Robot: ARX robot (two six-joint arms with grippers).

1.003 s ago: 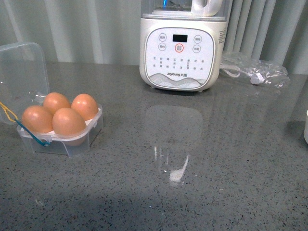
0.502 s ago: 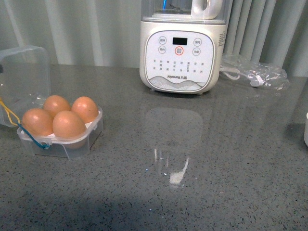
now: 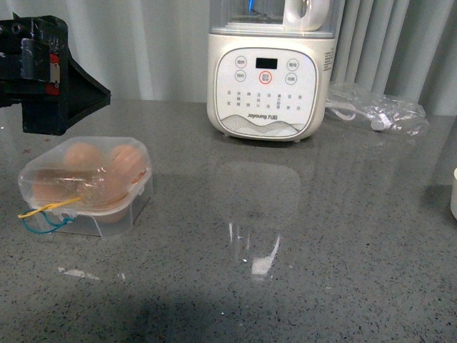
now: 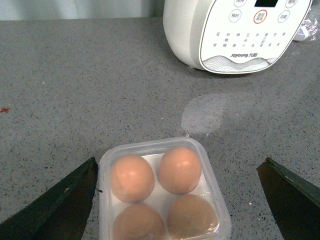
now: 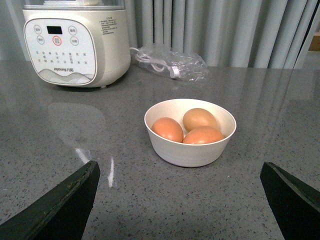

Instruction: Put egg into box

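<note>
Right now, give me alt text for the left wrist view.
A clear box with its lid shut over four brown eggs sits on a grey speckled counter between the open left gripper fingers, a white appliance behind.

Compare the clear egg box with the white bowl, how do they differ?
The box is clear plastic and squarish; the bowl is opaque cream-white and round. The box has its lid down over four eggs, each in its own cell; the bowl is open, with three eggs lying loose together. The box sits by the left gripper, the bowl before the right gripper. Both hold brown eggs on the grey counter.
</note>
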